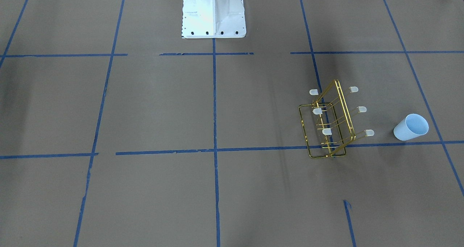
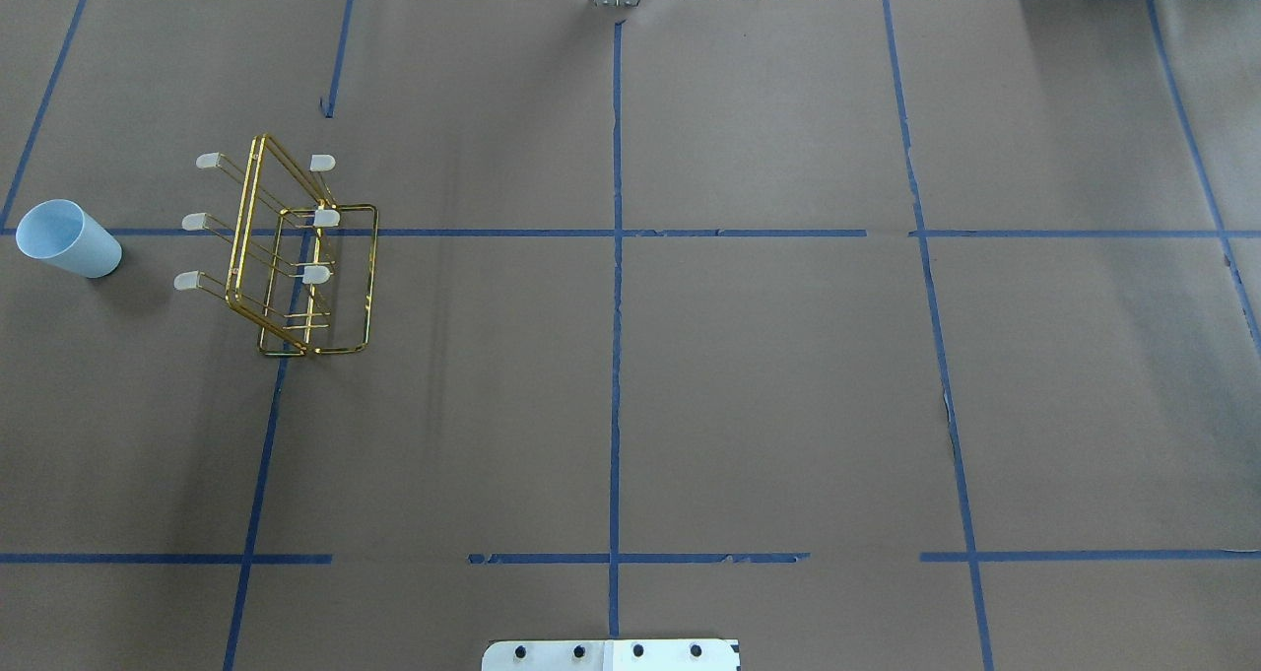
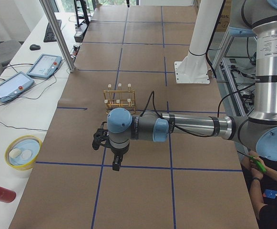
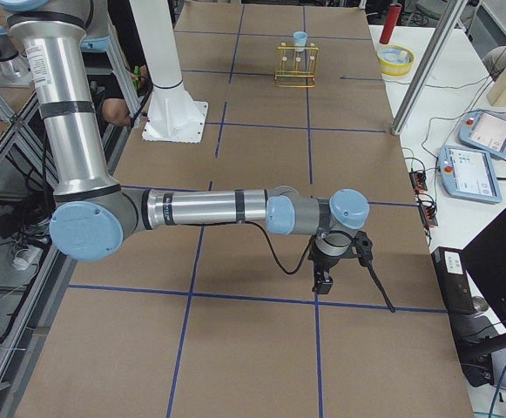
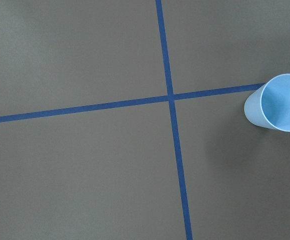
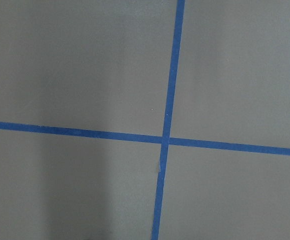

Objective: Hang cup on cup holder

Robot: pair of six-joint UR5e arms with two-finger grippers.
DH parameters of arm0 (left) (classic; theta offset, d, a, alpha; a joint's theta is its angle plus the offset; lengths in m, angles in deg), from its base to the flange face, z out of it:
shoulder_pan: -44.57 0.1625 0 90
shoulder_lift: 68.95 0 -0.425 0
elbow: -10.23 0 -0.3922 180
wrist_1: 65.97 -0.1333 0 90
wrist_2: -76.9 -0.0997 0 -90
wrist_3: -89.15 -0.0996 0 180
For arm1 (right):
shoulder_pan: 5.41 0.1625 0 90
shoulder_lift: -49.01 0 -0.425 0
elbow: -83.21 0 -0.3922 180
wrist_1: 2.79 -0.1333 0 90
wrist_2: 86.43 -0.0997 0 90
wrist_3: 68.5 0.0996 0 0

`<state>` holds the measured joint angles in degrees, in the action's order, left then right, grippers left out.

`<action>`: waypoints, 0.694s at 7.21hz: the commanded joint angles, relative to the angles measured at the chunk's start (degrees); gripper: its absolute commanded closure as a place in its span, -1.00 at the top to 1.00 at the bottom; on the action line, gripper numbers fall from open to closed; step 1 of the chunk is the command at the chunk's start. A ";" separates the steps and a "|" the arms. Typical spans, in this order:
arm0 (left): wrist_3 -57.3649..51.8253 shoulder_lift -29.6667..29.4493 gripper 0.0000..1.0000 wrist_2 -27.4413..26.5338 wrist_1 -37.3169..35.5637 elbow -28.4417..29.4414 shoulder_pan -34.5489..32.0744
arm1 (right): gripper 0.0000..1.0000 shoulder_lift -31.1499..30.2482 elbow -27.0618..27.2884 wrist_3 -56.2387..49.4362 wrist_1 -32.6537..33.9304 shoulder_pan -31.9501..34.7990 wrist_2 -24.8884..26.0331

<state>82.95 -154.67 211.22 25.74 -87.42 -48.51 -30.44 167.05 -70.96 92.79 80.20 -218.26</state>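
The cup [image 1: 411,127] is a pale blue tumbler standing upright, mouth up, on the brown paper at the table's left end [image 2: 69,239]. It also shows at the right edge of the left wrist view [image 5: 277,102]. The cup holder [image 1: 328,125] is a gold wire rack with capped prongs; it stands beside the cup, apart from it [image 2: 296,257]. Nothing hangs on its prongs. My left gripper [image 3: 114,160] hangs above the table near the cup and shows only in the exterior left view. My right gripper [image 4: 322,280] is far off at the other end. I cannot tell if either is open.
A yellow bowl [image 3: 23,152] and a red bottle [image 3: 0,193] sit on the white bench past the table's far edge. Control tablets [image 3: 9,86] lie there too. The white robot base [image 1: 214,13] stands at mid table. Blue tape lines grid the paper.
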 commanded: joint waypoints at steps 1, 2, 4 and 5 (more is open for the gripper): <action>-0.04 0.02 1.00 -0.02 1.01 0.96 0.00 | 1.00 0.00 0.00 0.00 0.04 0.00 0.00; -0.04 0.02 1.00 0.07 1.71 0.71 0.00 | 1.00 0.00 0.00 0.00 -0.04 -0.09 0.00; 0.22 0.02 1.00 -0.45 2.86 0.10 -0.09 | 1.00 0.00 0.00 0.00 0.04 0.00 0.00; 1.18 0.02 1.00 -0.54 2.86 -0.52 -0.09 | 1.00 0.00 0.00 0.00 0.04 0.00 0.00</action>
<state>83.33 -154.67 210.89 28.43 -87.24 -48.56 -30.44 167.05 -70.96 92.80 80.18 -218.26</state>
